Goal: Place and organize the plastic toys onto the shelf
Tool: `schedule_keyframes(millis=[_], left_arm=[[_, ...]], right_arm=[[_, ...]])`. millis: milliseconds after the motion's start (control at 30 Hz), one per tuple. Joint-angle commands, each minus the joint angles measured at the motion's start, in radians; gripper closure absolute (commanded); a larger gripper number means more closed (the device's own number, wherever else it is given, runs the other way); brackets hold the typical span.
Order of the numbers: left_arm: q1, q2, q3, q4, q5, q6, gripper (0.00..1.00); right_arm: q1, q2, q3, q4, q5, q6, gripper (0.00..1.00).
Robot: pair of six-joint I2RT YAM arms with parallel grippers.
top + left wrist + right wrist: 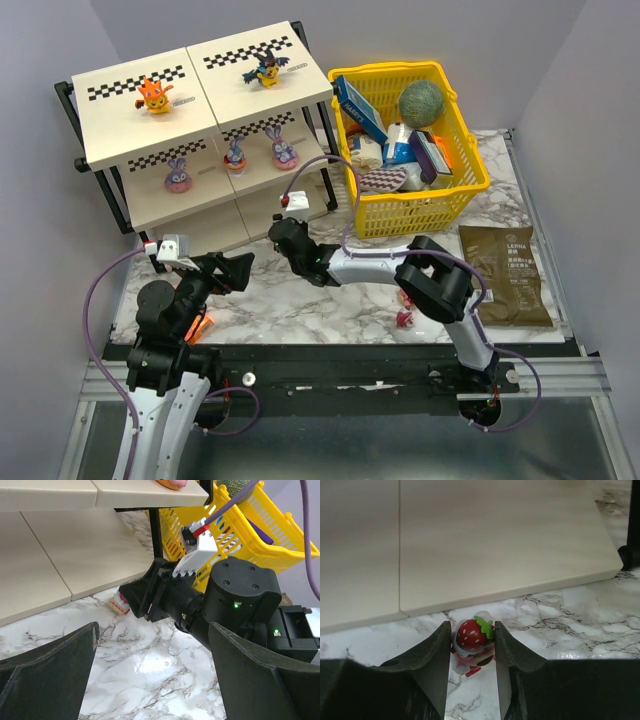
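While the right gripper [472, 627] pinched the strawberry-capped toy [471, 637] between both fingers, five plastic toys stood on the shelf [120, 140]. The orange toy [153, 96] and the winged toy [266, 70] occupied the top tier, and three purple-and-pink toys [236, 153] occupied the middle tier. The lowest tier showed none in view. One small red-pink toy [406, 318] lay on the marble table [300, 305] beside the right arm; part of another, pink-orange toy showed just behind it. On this evidence the task was past its midpoint, with at least three placements left.

The pinched toy sat just in front of the lowest panel's edge, low over the table; contact with the table could not be determined. It appeared upright. Its long axis ran cap to feet, crosswise to the closing line, with the green leaf toward the right-hand finger. Its facing could not be determined. The left gripper [232, 270] was spread wide and empty.
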Motion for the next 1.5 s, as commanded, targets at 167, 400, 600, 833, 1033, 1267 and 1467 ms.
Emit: schedule_keyframes(millis=[167,400,600,833,1033,1267,1467], left_arm=[[0.000,-0.011,0.019,0.003,-0.014,0.010,0.01],[0.000,-0.012,0.019,0.003,-0.014,0.010,0.01],[0.000,-0.012,0.019,0.003,-0.014,0.010,0.01],[0.000,-0.012,0.019,0.002,-0.016,0.010,0.01],[0.000,-0.014,0.021,0.002,-0.019,0.010,0.01],[0.000,-0.011,0.021,0.000,-0.017,0.009,0.01],[0.000,-0.014,0.021,0.000,-0.019,0.009,0.01]], right_arm=[[-0.013,0.107,0.207,-0.149,0.205,0.095,0.98],[-0.043,0.149,0.276,-0.161,0.224,0.121,0.98],[-0.054,0.181,0.353,-0.190,0.250,0.112,0.98],[-0.074,0.209,0.406,-0.259,0.274,0.123,0.98],[-0.097,0.209,0.416,-0.279,0.261,0.125,0.97],[-0.111,0.215,0.429,-0.319,0.221,0.123,0.92],[-0.109,0.221,0.439,-0.327,0.216,0.118,0.79]])
